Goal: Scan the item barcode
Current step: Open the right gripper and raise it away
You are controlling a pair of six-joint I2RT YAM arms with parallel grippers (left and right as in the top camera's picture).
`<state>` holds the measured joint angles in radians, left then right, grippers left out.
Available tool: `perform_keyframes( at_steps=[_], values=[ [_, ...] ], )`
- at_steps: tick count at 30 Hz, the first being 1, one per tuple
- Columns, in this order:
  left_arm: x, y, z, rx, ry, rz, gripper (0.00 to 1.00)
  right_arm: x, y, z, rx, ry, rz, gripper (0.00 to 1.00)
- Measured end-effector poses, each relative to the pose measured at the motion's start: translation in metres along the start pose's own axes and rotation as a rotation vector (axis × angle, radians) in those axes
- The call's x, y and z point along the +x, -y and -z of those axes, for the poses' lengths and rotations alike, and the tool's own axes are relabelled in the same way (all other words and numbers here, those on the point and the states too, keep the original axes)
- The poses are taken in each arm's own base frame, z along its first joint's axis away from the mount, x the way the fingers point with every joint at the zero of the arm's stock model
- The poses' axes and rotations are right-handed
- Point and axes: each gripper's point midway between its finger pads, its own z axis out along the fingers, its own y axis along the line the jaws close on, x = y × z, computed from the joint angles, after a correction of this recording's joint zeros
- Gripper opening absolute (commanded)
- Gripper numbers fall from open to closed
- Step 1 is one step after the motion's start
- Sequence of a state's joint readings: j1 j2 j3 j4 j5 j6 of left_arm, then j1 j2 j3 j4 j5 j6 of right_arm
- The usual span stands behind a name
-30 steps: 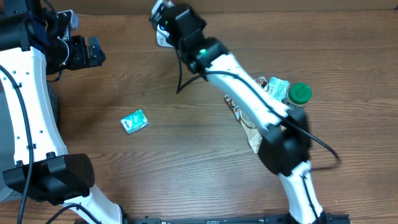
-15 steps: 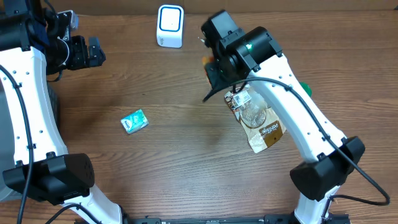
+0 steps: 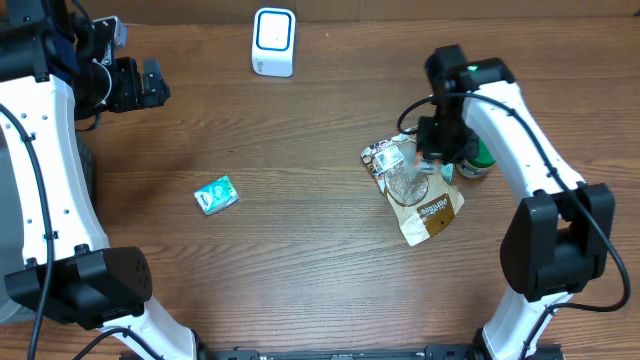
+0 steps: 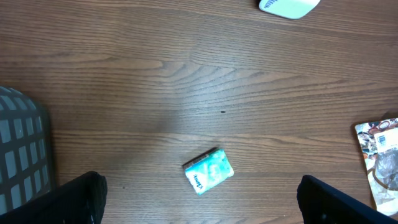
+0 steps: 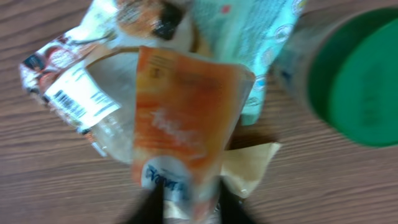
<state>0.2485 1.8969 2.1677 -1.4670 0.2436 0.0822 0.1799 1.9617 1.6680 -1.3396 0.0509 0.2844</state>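
A brown wood-grain table (image 3: pixel 300 280) fills every view, its grain running left to right, with a few goods scattered on it. At the far left, below and to the left of the left gripper (image 3: pixel 142 85), stands the wall of a grey gridded bin (image 4: pixel 18 149). That gripper hangs over the table's far left corner with its jaws spread wide and nothing between them. In front of it and a little to its right, well apart from it, a small teal-and-white rectangular packet (image 3: pixel 216 194) lies flat and slightly askew. Further right, at the table's far edge, a white rounded-square scanner with a blue-ringed face (image 3: pixel 273 42) stands well away from both grippers.

On the right side of the table is a small heap of goods, and the right gripper (image 5: pixel 188 210) points down over it. The lower end of a flat orange foil pouch (image 5: pixel 186 118) sits between its fingers. The pouch has pale blurred lettering across its middle and a white-and-blue patch near the gripper. The jaws stand somewhat apart, but the blur hides whether they pinch the pouch or have let it go.

The pouch lies on top of the heap. To the gripper's left is a clear plastic bag with a white barcode label (image 5: pixel 74 99). Beyond the pouch's far end is a pale teal printed packet (image 5: pixel 264 43). To the gripper's right is a clear bottle with a round green cap (image 5: pixel 354 74). A tan paper pouch (image 5: pixel 252 165) shows a corner from under the orange one.
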Motion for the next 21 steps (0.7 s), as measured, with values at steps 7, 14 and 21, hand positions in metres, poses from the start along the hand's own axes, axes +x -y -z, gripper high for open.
perform_keyframes(
  at_steps=[7, 14, 21],
  values=[
    [0.0, 0.0, 0.0, 0.0, 0.0, 0.0, 1.0, 0.002, 0.007, 0.003, -0.021, -0.027, -0.031, 0.78],
    [0.0, 0.0, 0.0, 0.0, 0.0, 0.0, 1.0, -0.024, -0.059, 0.054, -0.282, 0.095, 0.038, 0.78],
    [0.0, 0.0, 0.0, 0.0, -0.001, 0.0, 1.0, 0.005, -0.2, 0.084, -0.55, 0.215, 0.355, 0.78]
  ],
)
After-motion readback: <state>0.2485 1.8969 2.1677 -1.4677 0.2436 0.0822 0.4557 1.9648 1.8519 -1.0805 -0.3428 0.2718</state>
